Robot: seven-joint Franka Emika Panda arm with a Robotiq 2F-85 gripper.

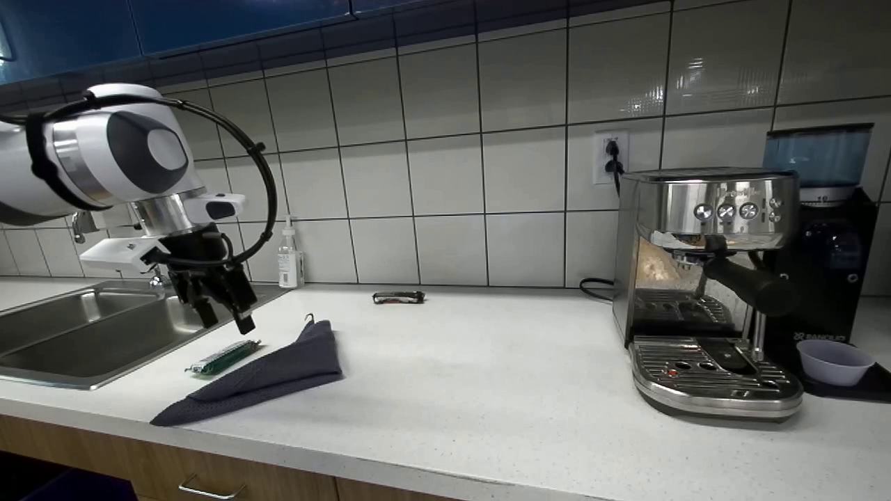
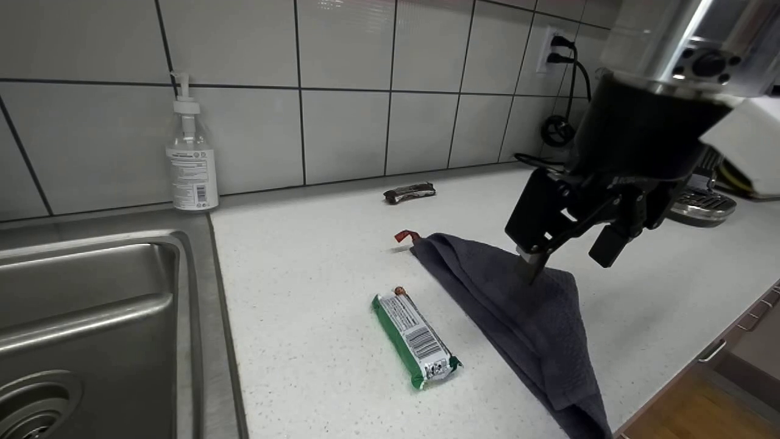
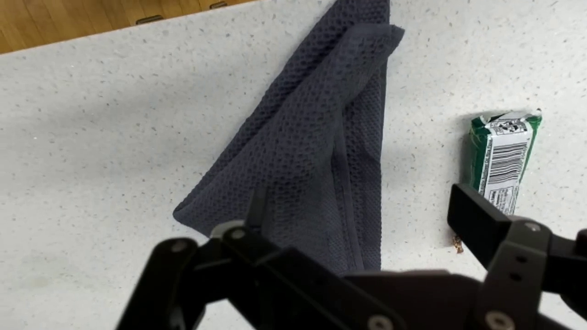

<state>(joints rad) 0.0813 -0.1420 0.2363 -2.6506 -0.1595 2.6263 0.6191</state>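
Hand point(image 2: 570, 261) spread, empty; dark towel point(image 3: 312, 151) lies below it, long axis toward front edge of worktop point(image 1: 487, 390).

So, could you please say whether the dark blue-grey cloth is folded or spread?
Loosely folded: in the wrist view, the cloth shows overlapping layers.

Operator: Which colours is the cloth point(image 3: 312, 142) showing?
Observer: You are viewing dark blue-grey, carrying a dimpled waffle pattern.
Operator: And the wrapper point(image 2: 416, 341)?
Observer: It is presenting you green and white, with black barcode stripes. Your gripper point(image 2: 568, 266) is showing black.
Operator: What is patterning the countertop point(image 3: 105, 151)?
Observer: You are seeing grey flecks over white; the wall tiles point(image 1: 449, 174) are showing pale grey, divided by dark lines; the cabinets point(image 1: 243, 21) are showing blue.
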